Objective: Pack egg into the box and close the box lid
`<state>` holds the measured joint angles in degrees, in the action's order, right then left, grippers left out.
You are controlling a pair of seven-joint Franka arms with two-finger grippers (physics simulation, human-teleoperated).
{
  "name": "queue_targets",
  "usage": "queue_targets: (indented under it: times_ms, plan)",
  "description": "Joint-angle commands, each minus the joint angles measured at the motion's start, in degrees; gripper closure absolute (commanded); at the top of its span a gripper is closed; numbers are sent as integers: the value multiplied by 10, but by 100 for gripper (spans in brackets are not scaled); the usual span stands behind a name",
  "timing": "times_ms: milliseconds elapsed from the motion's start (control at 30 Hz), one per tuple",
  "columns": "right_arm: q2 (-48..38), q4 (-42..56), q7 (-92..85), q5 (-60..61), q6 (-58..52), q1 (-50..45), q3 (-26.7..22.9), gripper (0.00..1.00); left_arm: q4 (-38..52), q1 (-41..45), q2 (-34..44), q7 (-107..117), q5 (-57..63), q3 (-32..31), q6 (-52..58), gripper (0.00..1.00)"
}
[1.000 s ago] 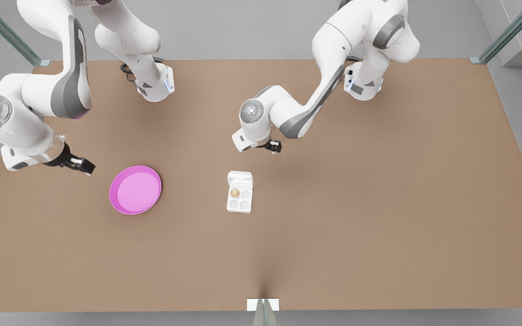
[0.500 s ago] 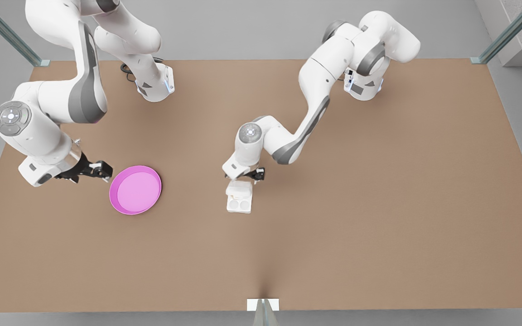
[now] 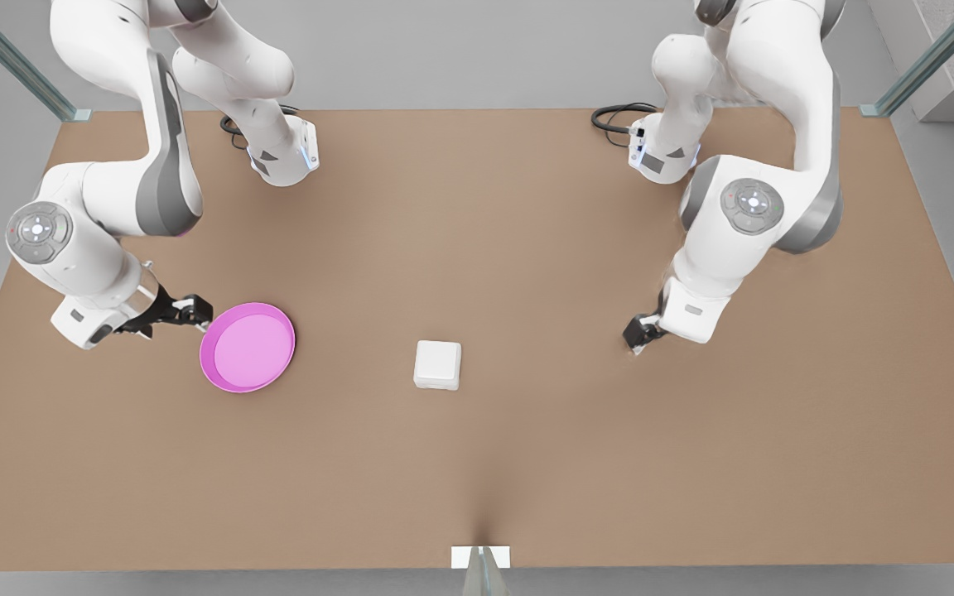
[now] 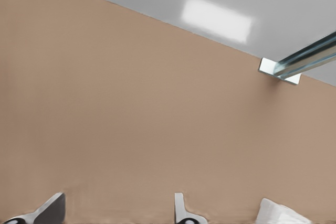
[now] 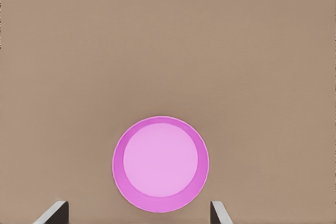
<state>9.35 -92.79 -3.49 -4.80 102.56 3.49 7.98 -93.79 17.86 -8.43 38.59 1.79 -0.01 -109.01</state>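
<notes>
- At the bottom centre of the front view, a small white bracket with a metal strut sits on the near edge of the table. A wide band of bare brown top lies behind it.
- Just below the frame's middle lies the box. The box lid is folded flat over it, so whatever is inside is hidden. It has open table on every side and bears no lettering I can read.
- To the left of centre, well apart from the box, rests a round pink plate.
- My right pincer hangs just beside the plate's upper-left rim, at the frame's left. In the right wrist view its fingers are spread wide, with the plate between and beyond them.
- My left pincer hangs high over bare table at the right, well apart from the box. Its fingers are spread, with nothing between them.
- At the top of the frame both arm bases stand near the table's far edge. Their small marks are too small to read.
</notes>
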Motion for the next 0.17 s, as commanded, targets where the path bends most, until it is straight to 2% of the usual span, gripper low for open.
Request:
queue_targets:
  times_ms: [0,133]
  plan:
    - [-6,3,-39,1,15,-1,0,0,-90,-5,74,-319,-5,-5,61,0]
    - [-47,26,-40,0,-52,-1,0,0,-82,-3,61,-318,-3,-6,55,0]
